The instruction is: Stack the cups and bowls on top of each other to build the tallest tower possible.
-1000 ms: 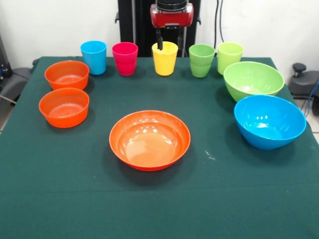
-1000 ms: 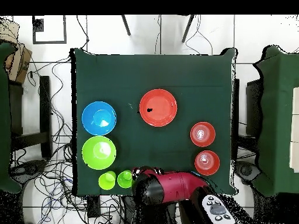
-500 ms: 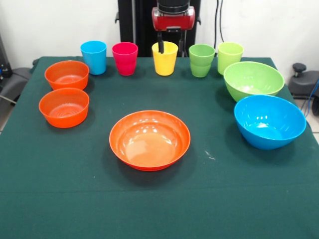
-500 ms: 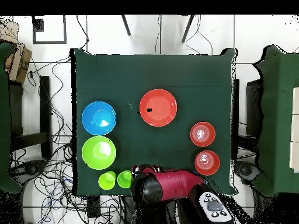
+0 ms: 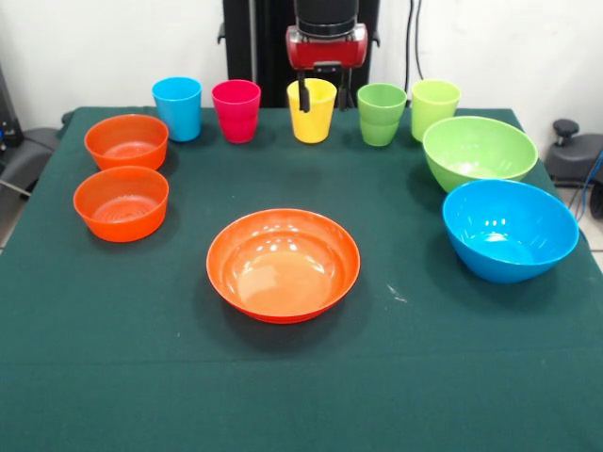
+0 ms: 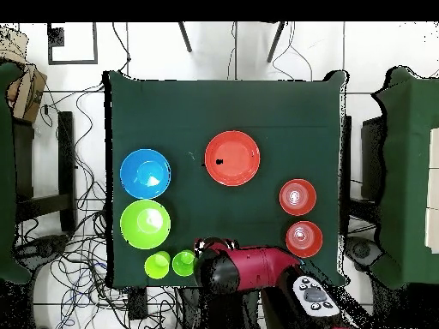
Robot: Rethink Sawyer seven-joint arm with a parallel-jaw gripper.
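Our claw (image 5: pixel 320 87) hangs at the far edge of the table over the yellow cup (image 5: pixel 312 110); we see one dark finger (image 5: pixel 303 94) hanging in front of the cup, outside its rim, and another to the right of the cup, so no cup wall sits between them, and they are standing apart. From overhead we see only the red arm (image 6: pixel 257 270) covering that spot. We find the cups standing upright in a row along that edge: sky blue cup (image 5: pixel 178 108), pink cup (image 5: pixel 236 110), the yellow one, then two light green cups (image 5: pixel 382 114) standing separately side by side. Two small orange bowls (image 5: pixel 125 141) sit near each other at one side, the wide orange bowl (image 5: pixel 283 265) in the middle of the green cloth (image 5: pixel 301 386), and the lime green bowl (image 5: pixel 479 151) just beside the blue bowl (image 5: pixel 509 229) at the other side. Nothing is stacked as a tower yet.
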